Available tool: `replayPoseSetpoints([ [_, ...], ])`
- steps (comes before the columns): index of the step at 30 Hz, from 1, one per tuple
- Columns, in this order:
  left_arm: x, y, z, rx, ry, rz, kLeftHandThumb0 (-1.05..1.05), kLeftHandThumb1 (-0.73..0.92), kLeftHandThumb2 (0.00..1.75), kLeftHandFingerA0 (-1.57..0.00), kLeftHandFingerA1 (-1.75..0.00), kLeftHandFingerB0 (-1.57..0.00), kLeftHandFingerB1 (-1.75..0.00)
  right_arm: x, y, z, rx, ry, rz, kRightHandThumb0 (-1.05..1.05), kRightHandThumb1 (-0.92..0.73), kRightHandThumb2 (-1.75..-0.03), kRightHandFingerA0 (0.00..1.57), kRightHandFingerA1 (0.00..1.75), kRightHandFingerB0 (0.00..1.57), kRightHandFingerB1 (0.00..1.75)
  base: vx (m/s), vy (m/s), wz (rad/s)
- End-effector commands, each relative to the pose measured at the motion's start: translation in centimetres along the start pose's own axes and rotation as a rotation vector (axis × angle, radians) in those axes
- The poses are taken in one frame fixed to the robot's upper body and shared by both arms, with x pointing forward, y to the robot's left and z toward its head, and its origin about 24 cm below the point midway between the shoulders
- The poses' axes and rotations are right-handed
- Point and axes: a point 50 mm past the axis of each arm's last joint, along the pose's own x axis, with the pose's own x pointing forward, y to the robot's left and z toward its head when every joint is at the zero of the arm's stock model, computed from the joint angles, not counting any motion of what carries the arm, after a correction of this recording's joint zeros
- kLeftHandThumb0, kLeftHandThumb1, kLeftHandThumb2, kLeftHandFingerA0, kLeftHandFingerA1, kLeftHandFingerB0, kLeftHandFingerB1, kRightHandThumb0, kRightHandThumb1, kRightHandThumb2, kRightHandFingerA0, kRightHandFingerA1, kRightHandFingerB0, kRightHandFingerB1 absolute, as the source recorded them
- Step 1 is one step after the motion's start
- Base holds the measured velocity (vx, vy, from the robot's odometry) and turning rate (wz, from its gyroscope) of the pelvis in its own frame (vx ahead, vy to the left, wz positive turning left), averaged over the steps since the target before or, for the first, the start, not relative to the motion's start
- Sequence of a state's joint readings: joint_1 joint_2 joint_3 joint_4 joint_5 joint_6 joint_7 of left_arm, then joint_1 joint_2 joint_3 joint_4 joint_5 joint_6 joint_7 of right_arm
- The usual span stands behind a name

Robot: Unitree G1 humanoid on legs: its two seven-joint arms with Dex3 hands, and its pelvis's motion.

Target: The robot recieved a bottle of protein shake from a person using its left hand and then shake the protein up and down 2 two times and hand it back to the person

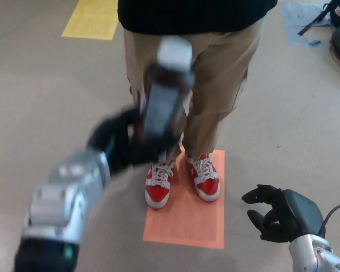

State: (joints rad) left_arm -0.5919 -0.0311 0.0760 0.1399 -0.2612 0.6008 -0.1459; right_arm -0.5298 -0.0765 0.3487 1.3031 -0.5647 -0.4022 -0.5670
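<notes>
Two hands showing in the head view. Left hand reaching in from the lower left on a silver forearm, wrapping black fingers around the lower body of the protein shake bottle. Bottle standing roughly upright, tilting slightly to the right at the top, hanging in the air in front of the person's thighs. Dark body with a pale label, white cap pointing up; whole bottle and hand blurring, edges not resolving, label text not readable. Thumb position behind the bottle not discernible.

Right hand resting low at the bottom right, well apart from the bottle, holding nothing, fingers curling loosely and spreading apart, small green light glowing near one knuckle. Cable looping off the wrist toward the right edge.

Person standing directly ahead, facing the robot, wearing a black top, tan trousers and red-and-white sneakers. Both sneakers standing on the upper part of an orange floor marker, the one nearer the left edge overlapping its top-left corner. Yellow floor marker lying at the upper left, well apart from the orange one. Dark objects at the upper right corner cropping out of view, not identifiable.
</notes>
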Motion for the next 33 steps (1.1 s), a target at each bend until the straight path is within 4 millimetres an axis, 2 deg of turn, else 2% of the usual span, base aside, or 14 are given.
replayPoseSetpoints([
  [1, -0.4, -0.1, 2.0, -0.028, -0.052, -0.010, -0.21, 0.80, 0.68, -0.76, -1.57, -0.64, -1.02, 0.3, -0.4, -0.1, -0.008, 0.004, -0.010, -0.45, -0.69, -0.73, 0.87, 0.60, 0.76, 0.48, 0.00, 0.000, 0.00],
  [2, -0.4, 0.0, 1.1, -0.030, -0.020, -0.008, -0.21, 0.80, 0.68, -0.76, -1.57, -0.64, -1.02, 0.2, -0.3, -0.1, -0.004, 0.008, -0.004, -0.45, -0.69, -0.73, 0.87, 0.60, 0.76, 0.48, 0.00, 0.000, -0.07],
  [5, -1.1, 0.4, -5.2, -0.052, 0.159, 0.006, -0.20, 0.76, 0.75, -0.81, -1.55, -0.69, -1.06, 0.1, -0.2, -0.1, 0.010, 0.012, 0.000, -0.45, -0.70, -0.75, 0.88, 0.60, 0.77, 0.48, 0.00, 0.000, 0.00],
  [6, -1.3, 0.5, -6.4, -0.059, 0.195, 0.008, -0.18, 0.75, 0.74, -0.79, -1.55, -0.70, -1.07, 0.1, -0.1, -0.1, 0.017, 0.018, 0.004, -0.46, -0.69, -0.75, 0.88, 0.61, 0.78, 0.48, 0.00, 0.000, 0.00],
  [7, -1.3, 0.5, -6.6, -0.061, 0.204, 0.006, -0.22, 0.74, 0.77, -0.81, -1.52, -0.70, -1.04, 0.1, -0.1, -0.1, 0.015, 0.016, 0.002, -0.45, -0.68, -0.76, 0.89, 0.62, 0.79, 0.48, 0.00, 0.000, 0.00],
  [11, -0.7, 0.0, -4.7, -0.056, 0.168, -0.015, -0.23, 0.78, 0.72, -0.76, -1.54, -0.66, -1.07, -0.1, -0.1, -0.4, 0.033, 0.038, 0.002, -0.47, -0.70, -0.75, 0.86, 0.64, 0.79, 0.48, 0.00, 0.000, 0.02],
  [13, -0.2, -0.3, -2.8, -0.048, 0.108, -0.024, -0.28, 0.79, 0.69, -0.75, -1.59, -0.59, -1.04, -0.5, 0.2, -0.7, 0.003, 0.021, 0.005, -0.44, -0.69, -0.73, 0.89, 0.61, 0.78, 0.48, 0.00, 0.000, 0.00],
  [19, 0.0, -0.5, -0.2, -0.034, 0.055, -0.025, -0.26, 0.81, 0.66, -0.80, -1.57, -0.63, -1.05, -1.0, 0.6, -0.9, 0.002, 0.024, 0.015, -0.43, -0.69, -0.73, 0.90, 0.60, 0.78, 0.48, 0.00, 0.000, 0.00],
  [20, 0.2, -0.4, 0.4, -0.027, 0.046, -0.023, -0.26, 0.80, 0.69, -0.77, -1.60, -0.60, -1.07, -1.1, 0.7, -1.0, 0.001, 0.023, 0.016, -0.45, -0.69, -0.72, 0.89, 0.62, 0.79, 0.48, 0.00, 0.000, 0.00],
  [21, 0.4, -0.4, 1.0, -0.026, 0.039, -0.018, -0.24, 0.80, 0.71, -0.79, -1.60, -0.64, -1.09, -1.1, 0.7, -1.0, 0.006, 0.027, 0.018, -0.45, -0.70, -0.72, 0.88, 0.63, 0.79, 0.48, 0.00, 0.000, 0.00],
  [30, 0.6, -0.3, 3.8, -0.032, -0.017, -0.011, -0.22, 0.81, 0.67, -0.75, -1.58, -0.67, -1.07, -1.4, 1.1, -1.3, 0.007, 0.044, 0.032, -0.46, -0.71, -0.73, 0.87, 0.63, 0.79, 0.48, 0.00, 0.000, 0.00],
  [31, 0.6, -0.4, 4.8, -0.030, -0.042, -0.016, -0.23, 0.80, 0.66, -0.70, -1.59, -0.58, -1.08, -1.4, 1.1, -1.2, -0.005, 0.034, 0.023, -0.45, -0.69, -0.73, 0.90, 0.62, 0.80, 0.48, 0.00, 0.000, 0.00],
  [33, 0.5, -0.5, 5.7, -0.026, -0.063, -0.020, -0.23, 0.80, 0.67, -0.71, -1.58, -0.56, -1.10, -1.5, 1.0, -1.2, -0.011, 0.025, 0.017, -0.45, -0.68, -0.74, 0.90, 0.61, 0.80, 0.48, 0.00, 0.000, 0.00],
])
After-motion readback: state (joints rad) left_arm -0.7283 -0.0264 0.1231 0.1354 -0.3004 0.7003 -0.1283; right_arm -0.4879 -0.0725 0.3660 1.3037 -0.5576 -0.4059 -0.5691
